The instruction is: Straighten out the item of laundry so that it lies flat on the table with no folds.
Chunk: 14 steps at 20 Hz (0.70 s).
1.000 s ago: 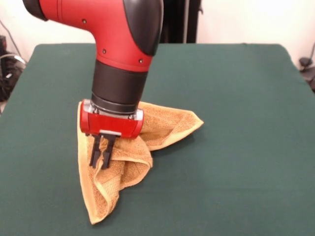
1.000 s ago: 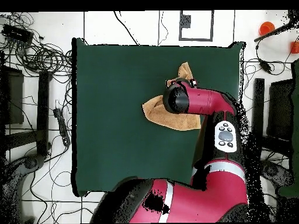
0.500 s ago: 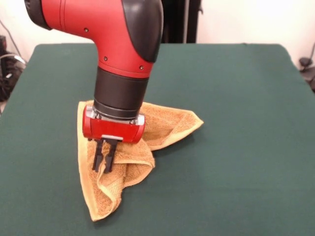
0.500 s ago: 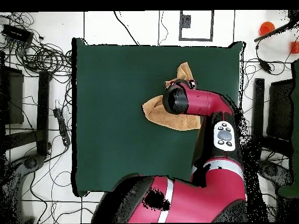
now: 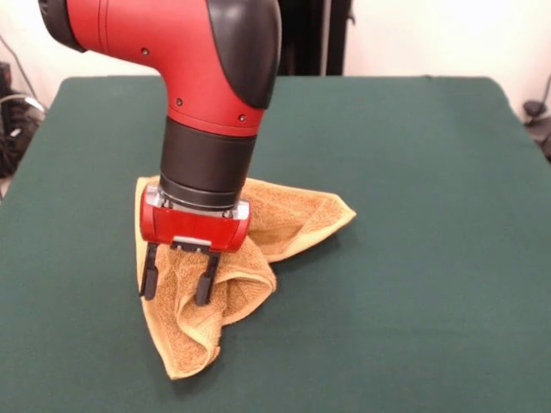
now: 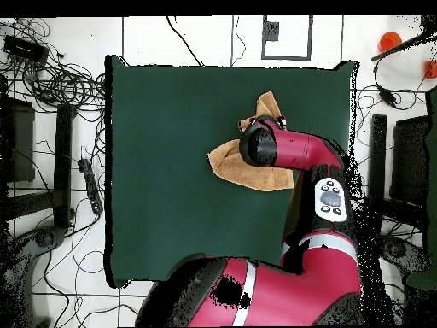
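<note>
While the towel [image 5: 258, 237] lies crumpled in thick folds on the table [image 5: 413, 172], toward the front view's lower left, the gripper [image 5: 177, 275] hangs over its rumpled middle with fingers [image 5: 207, 280] spread apart, one at each side of a raised fold, nothing pinched between them

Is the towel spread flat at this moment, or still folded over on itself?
Folded. In the front view the towel lies as a crumpled triangle with layers doubled over and a raised ridge between the open tool's fingers, on the table.
</note>
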Motion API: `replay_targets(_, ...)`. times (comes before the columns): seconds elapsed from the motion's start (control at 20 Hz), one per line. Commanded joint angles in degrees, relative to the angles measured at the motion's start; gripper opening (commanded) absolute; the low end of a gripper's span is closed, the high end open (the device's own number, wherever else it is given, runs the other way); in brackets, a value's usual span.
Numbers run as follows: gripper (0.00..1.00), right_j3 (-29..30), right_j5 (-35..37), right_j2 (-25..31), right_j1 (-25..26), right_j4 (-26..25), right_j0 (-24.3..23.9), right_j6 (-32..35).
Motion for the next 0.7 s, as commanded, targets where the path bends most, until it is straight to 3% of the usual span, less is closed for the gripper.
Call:
replay_targets(0.05, 1.0, 2.6, 1.2, 6.6, 2.1, 2.8, 0.9, 9.2)
replay_targets(0.25, 1.0, 2.2, 0.8, 6.3, 2.2, 3.1, 1.0, 9.3)
replay_targets(0.7, 1.0, 1.0, 7.8, 6.6, -0.7, 4.1, 1.3, 6.3)
